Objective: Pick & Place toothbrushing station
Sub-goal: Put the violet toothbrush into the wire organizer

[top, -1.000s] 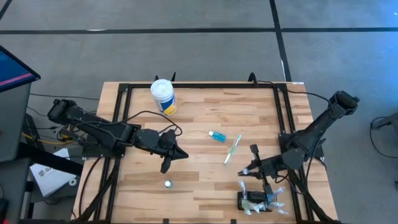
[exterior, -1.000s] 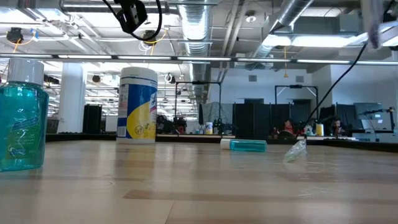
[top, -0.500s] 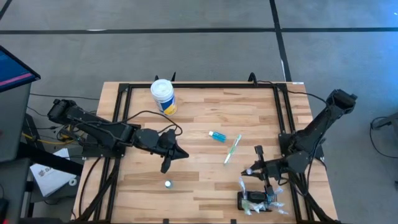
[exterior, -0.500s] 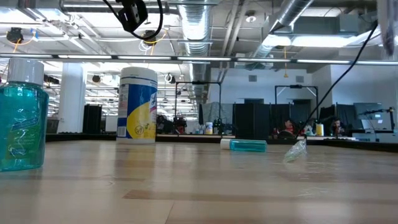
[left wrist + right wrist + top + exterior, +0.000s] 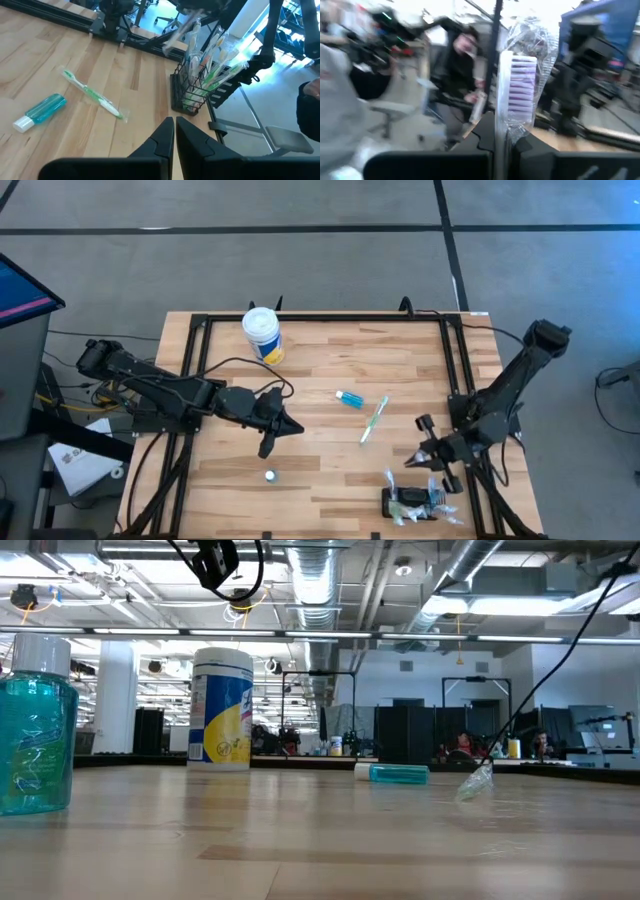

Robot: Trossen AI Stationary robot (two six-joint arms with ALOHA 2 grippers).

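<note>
Two claws, both pressed together. Right claw (image 5: 417, 460) pinches wrapped purple brush (image 5: 516, 95), hovers just above station (image 5: 412, 505) at bench (image 5: 320, 380) near-right corner. Station long axis runs left-right, directly nearward of right claw. Left claw (image 5: 272, 437) mid-bench, empty, well apart; right arm nearer.

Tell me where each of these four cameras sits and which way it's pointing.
High: overhead, looking down on table, both arms, left pincer, right pincer.
Low: tabletop height, facing the room; only arm parts overhead.
Left wrist: past its shut fingers toward toothbrushing station.
Right wrist: past its fingers clamping a wrapped toothbrush; a person behind.
Shared: high and left wrist both show green toothbrush and blue tube.
</note>
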